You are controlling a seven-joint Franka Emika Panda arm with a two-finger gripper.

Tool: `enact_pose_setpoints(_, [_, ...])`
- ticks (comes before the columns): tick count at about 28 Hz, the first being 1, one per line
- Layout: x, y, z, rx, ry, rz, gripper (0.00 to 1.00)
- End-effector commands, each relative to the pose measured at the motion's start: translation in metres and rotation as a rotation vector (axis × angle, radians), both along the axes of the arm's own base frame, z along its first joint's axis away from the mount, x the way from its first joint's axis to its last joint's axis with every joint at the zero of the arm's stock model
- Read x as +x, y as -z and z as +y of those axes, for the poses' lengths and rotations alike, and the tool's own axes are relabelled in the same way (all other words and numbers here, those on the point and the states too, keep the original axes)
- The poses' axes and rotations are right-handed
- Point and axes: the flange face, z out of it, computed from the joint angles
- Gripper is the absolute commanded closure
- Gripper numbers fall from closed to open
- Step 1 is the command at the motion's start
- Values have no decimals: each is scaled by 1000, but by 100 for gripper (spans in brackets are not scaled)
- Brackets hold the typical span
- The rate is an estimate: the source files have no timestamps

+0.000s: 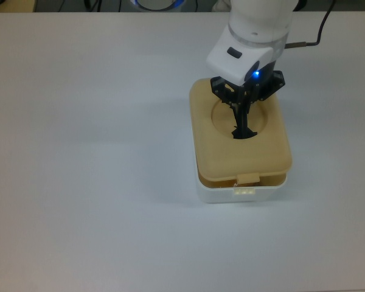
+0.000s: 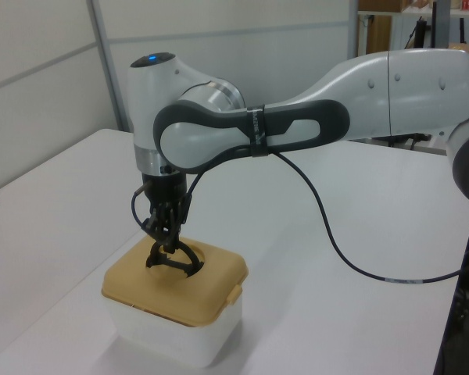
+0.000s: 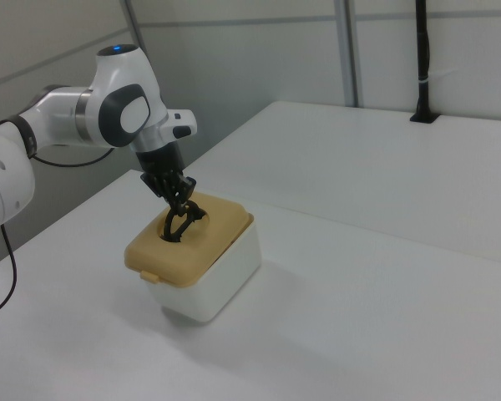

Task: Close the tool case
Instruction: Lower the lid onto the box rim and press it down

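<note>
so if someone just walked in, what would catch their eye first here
Probably the big white robot arm reaching down over the table, its gripper closed on the black handle in the round recess of the tan lid. The lid sits over the white tub, a thin gap showing along the edge nearest the top view's bottom. A black cable loops off the arm.

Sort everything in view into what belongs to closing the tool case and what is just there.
Belongs to the job:
- tan lid
- its black handle
- white tub
- gripper, shut on the handle

Just there:
- white table
- black cable trailing from the arm
- black post at the table's far edge
</note>
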Motion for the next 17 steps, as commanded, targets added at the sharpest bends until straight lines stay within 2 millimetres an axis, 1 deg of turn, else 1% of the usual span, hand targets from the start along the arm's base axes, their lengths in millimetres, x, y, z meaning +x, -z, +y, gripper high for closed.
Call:
enact_pose_setpoints(1, [5, 7, 13, 21, 12, -16, 100])
enact_pose_setpoints(3, [8, 11, 15, 25, 34, -25, 100])
enact_pose_setpoints(9, [10, 8, 15, 33, 39, -43, 100])
enact_pose_setpoints(17, [12, 10, 15, 33, 41, -51, 99])
